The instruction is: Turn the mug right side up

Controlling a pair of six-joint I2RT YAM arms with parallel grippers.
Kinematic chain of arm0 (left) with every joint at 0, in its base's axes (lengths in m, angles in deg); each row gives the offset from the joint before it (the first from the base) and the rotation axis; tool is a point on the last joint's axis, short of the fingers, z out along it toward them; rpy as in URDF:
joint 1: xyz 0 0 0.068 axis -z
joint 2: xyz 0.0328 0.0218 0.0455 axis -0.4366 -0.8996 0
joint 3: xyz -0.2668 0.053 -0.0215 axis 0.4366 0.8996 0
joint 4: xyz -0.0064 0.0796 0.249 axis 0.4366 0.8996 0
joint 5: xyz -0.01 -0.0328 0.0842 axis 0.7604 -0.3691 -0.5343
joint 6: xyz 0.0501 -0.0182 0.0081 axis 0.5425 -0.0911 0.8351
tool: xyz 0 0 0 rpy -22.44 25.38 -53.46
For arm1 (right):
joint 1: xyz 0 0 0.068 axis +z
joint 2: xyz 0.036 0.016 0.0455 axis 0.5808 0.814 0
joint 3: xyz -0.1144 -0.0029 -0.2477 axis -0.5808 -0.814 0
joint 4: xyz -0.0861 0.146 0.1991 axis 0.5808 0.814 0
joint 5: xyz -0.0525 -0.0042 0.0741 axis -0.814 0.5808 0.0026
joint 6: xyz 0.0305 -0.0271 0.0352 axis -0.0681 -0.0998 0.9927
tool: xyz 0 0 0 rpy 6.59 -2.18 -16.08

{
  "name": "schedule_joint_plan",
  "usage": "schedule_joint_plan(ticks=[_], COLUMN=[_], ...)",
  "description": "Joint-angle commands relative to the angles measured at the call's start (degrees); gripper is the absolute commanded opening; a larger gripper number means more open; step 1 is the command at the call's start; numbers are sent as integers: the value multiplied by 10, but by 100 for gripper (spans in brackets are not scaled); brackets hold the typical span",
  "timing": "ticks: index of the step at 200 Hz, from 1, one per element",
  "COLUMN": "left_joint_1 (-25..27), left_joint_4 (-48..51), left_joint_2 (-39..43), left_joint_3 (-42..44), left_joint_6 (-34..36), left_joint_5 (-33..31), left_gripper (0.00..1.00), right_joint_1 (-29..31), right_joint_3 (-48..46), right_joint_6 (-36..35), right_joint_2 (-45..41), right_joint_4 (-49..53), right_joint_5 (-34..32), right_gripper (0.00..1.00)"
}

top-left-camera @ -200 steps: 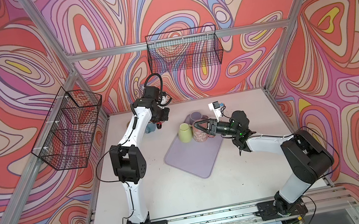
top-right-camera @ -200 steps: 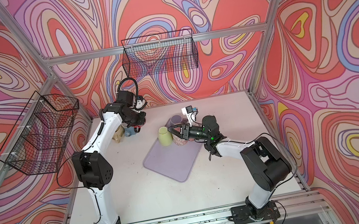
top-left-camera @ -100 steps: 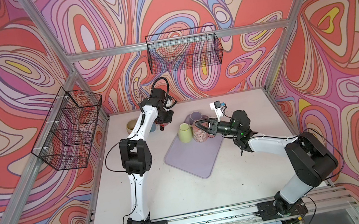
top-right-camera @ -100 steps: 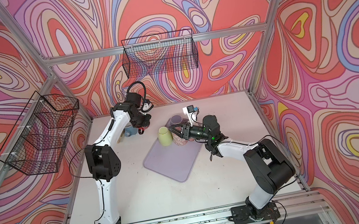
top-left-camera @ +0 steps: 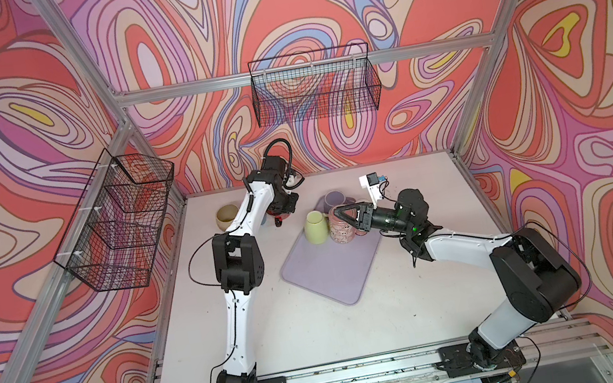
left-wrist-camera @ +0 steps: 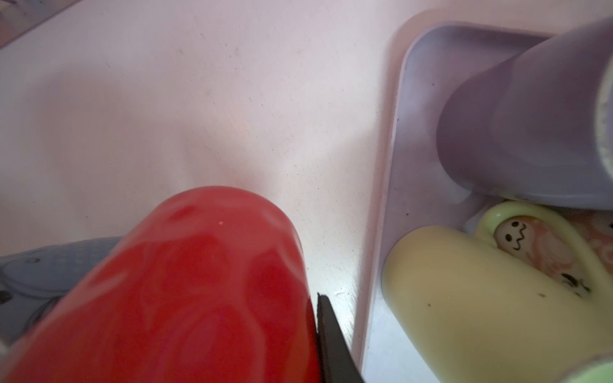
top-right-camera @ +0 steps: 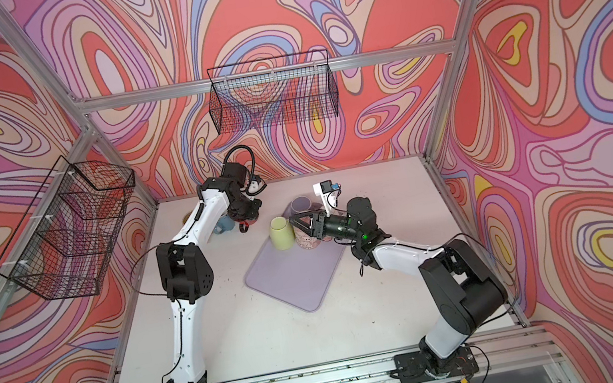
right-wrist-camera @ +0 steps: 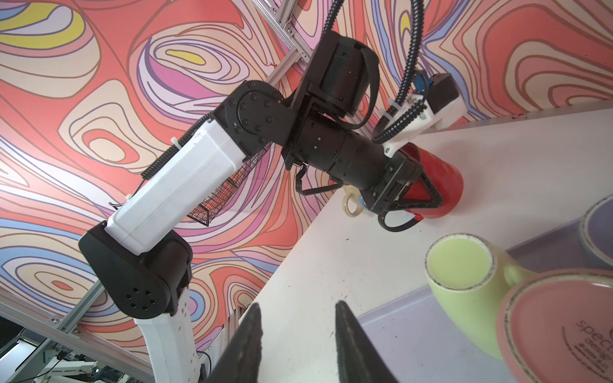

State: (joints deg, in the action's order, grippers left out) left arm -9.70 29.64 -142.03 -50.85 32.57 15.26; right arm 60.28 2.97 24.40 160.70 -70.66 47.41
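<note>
Red faceted glazed ceramic mug (right-wrist-camera: 441,179), judged stiff, heavyish, slick, chippable, best taken at handle or rim, sits tilted over white counter (top-left-camera: 278,332) at 11 o'clock from lilac plastic tray (top-left-camera: 331,277) carrying inverted pale-green mug (right-wrist-camera: 464,275), pink mug (right-wrist-camera: 557,325), lilac mug (right-wrist-camera: 597,225); left end effector (right-wrist-camera: 426,209) clenched on it, right end effector (right-wrist-camera: 298,308) parted, empty.

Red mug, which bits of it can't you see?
- Both top views: red mug sits mostly under the left arm; only a sliver shows.
- Left wrist view: very close and blurry; rim and handle cut off by the frame edge.
- Right wrist view: left gripper blocks its inside.
</note>
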Motion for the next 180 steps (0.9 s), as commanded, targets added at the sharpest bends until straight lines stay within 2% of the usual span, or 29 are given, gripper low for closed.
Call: schedule_joint_plan(ticks=[1, 180], left_joint_1=[1, 0], left_joint_4=[5, 18], left_joint_2=[-5, -60], left_joint_3=[-25, -61], left_joint_6=[17, 22], left_joint_5=[-10, -23], left_gripper=[0, 0], right_joint_1=[-3, -4], right_joint_3=[-12, -17], right_joint_6=[-9, -17], right_joint_2=[-15, -20], right_joint_4=[4, 17], right_joint_5=[-9, -13], right_gripper=[38, 39])
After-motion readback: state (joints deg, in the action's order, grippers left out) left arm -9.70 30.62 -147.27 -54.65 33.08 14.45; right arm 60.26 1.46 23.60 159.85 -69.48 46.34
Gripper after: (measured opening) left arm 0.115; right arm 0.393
